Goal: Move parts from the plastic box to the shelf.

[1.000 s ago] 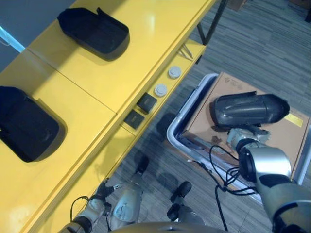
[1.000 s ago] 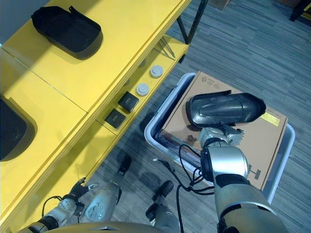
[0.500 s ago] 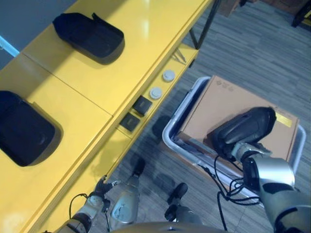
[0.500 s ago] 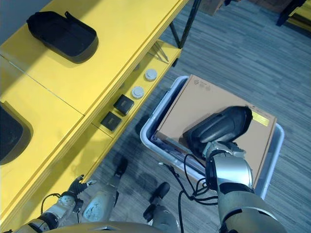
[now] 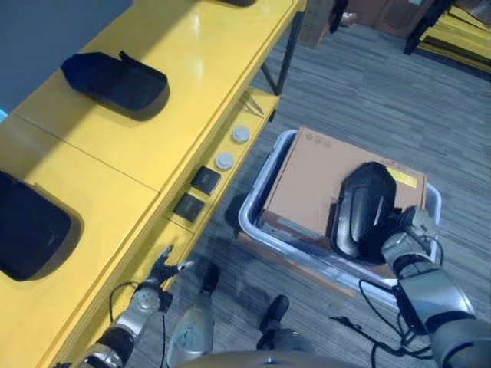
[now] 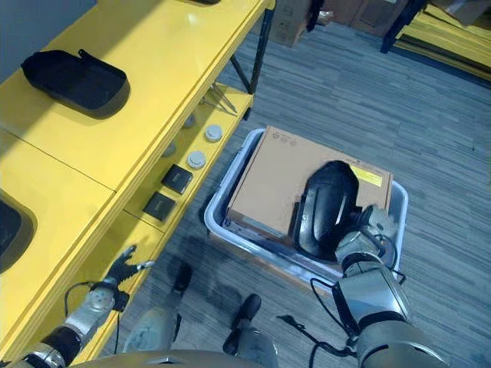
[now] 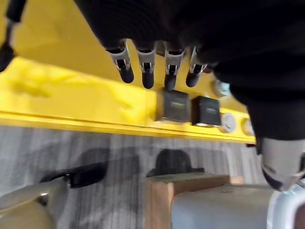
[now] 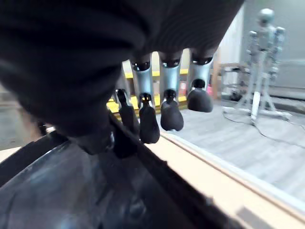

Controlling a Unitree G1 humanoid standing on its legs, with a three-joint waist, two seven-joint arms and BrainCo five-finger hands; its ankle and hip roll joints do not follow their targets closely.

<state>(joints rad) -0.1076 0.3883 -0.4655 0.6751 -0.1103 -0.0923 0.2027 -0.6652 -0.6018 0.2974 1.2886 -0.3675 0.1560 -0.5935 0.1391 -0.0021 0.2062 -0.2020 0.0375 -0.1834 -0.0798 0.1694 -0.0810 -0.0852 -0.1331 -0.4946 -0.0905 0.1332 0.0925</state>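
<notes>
A long black moulded part [image 5: 364, 207] is tipped up over the near right of the cardboard sheet [image 5: 311, 172] that covers the white plastic box [image 5: 252, 201]. My right hand [image 5: 410, 230] is shut on the part's near end. In the right wrist view its fingers [image 8: 167, 107] curl over the rim of the black part [image 8: 71, 191]. The yellow shelf [image 5: 176, 123] runs along the left and bears three more black parts [image 5: 115, 78] [image 5: 31, 234]. My left hand [image 5: 157, 274] hangs open by the shelf's front edge, and its fingers [image 7: 147, 71] are straight.
On the lower shelf lie two black square pieces [image 5: 205, 180] [image 5: 188, 207] and four white discs [image 5: 224, 161] [image 5: 241, 134]. A dark shelf leg [image 5: 276, 57] stands near the box. A carton [image 5: 314, 19] and yellow racks [image 5: 453, 27] are further off on the grey floor.
The camera has moved. My right hand has swung the black part from crosswise to lengthwise, towards the box's near right corner. My left hand has risen a little with its fingers spread.
</notes>
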